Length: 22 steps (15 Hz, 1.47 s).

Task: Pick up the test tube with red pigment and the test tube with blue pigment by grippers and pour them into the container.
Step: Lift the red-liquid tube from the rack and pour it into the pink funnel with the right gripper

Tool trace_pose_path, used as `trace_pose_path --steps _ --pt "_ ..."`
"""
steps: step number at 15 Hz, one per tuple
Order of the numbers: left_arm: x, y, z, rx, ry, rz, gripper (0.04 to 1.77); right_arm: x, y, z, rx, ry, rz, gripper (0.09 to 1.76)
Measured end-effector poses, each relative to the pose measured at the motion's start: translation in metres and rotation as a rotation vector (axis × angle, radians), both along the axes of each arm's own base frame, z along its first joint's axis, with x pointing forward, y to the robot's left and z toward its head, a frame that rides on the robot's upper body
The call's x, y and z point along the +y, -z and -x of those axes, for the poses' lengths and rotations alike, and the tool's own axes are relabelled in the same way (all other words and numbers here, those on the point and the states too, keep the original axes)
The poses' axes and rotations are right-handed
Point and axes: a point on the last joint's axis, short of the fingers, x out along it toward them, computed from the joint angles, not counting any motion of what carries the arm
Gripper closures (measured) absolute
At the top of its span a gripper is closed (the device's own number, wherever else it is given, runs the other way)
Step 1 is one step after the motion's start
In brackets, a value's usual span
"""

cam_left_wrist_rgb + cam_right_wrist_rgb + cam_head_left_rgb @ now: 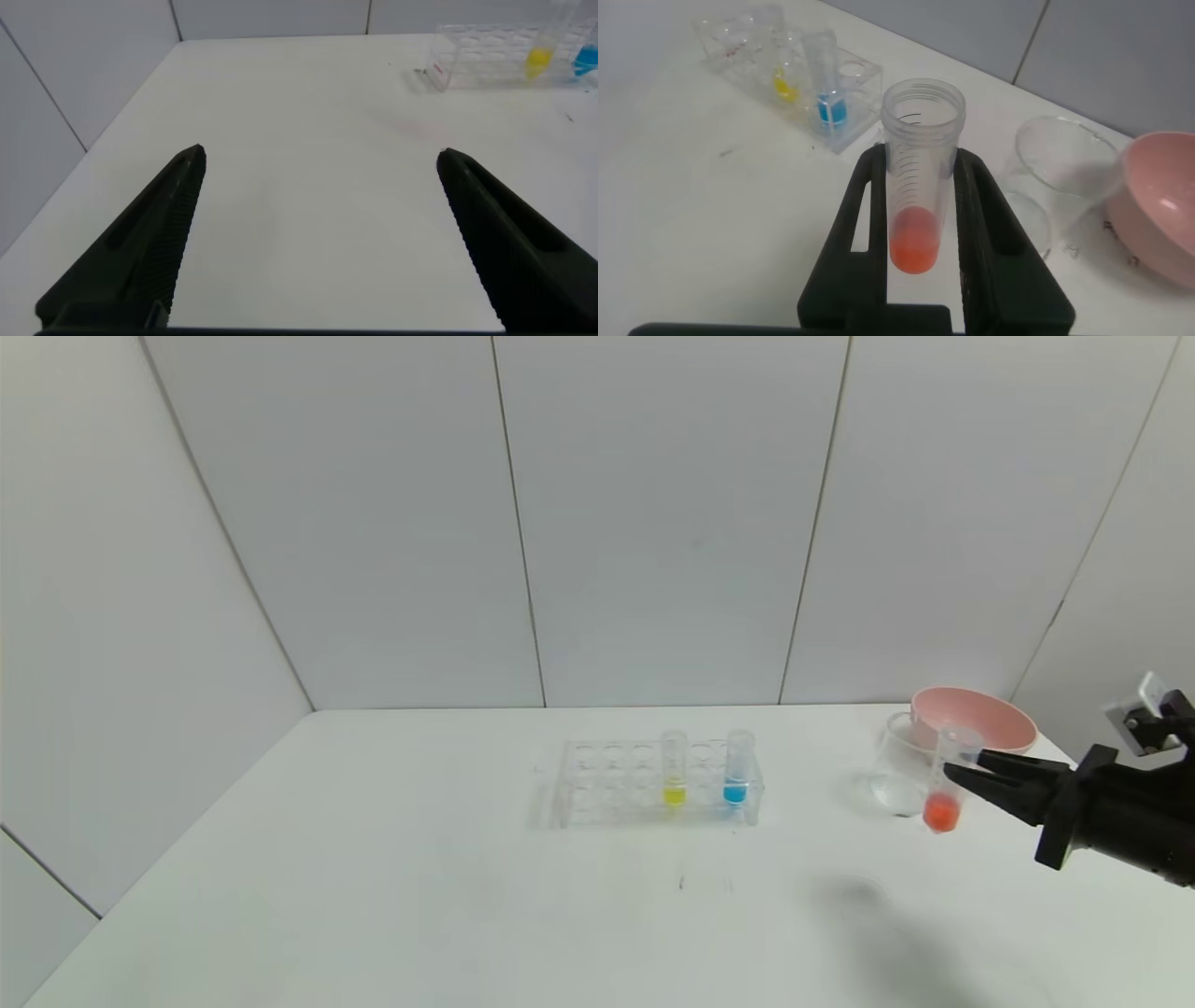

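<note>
Your right gripper (962,775), black with two long pointed fingers, is clamped on the small clear round-bottomed test tube with orange-red liquid (945,791), holding it upright above the white table (373,859), just beside the clear cylindrical container (898,767). You've got the pink bowl (976,721) right behind that container. The clear tube with bright blue liquid (737,767) sits upright in the clear many-holed rack (597,782) mid-table, next to a like tube with yellow liquid (674,768). Your left gripper (318,233) hangs over bare table off the rack's left end, fingers spread wide, nothing between them.
</note>
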Motion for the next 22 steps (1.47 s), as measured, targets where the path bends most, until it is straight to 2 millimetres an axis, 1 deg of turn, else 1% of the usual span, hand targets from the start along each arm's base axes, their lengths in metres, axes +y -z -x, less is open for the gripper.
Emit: trace_pose_path --steps 2,4,8,10,12,15,19,22 --pt "0.000 0.000 0.000 0.000 0.000 0.000 0.05 -0.025 -0.005 -0.003 -0.007 0.029 0.034 1.35" --pt "0.000 0.000 0.000 0.000 0.000 0.000 0.05 -0.042 -0.012 -0.011 0.035 0.066 0.045 1.35" --pt "0.000 0.000 0.000 -0.001 0.000 0.000 0.05 -0.070 -0.041 -0.038 0.069 0.118 0.099 1.35" --pt "0.000 0.000 0.000 0.000 0.000 0.000 0.05 -0.079 -0.050 -0.054 0.091 0.123 0.140 1.35" --pt "0.000 0.000 0.000 0.000 0.000 0.000 0.05 -0.085 -0.055 -0.066 0.128 0.102 0.186 1.35" --pt "0.000 0.000 0.000 0.000 0.000 0.000 0.05 -0.088 -0.067 -0.082 0.172 0.050 0.245 1.35" --pt "0.000 0.000 0.000 0.001 0.000 0.000 0.05 -0.082 -0.086 -0.096 0.278 0.023 0.329 1.35" --pt "0.000 0.000 0.000 0.000 0.000 0.000 0.05 -0.077 -0.099 -0.105 0.349 -0.013 0.440 1.35"
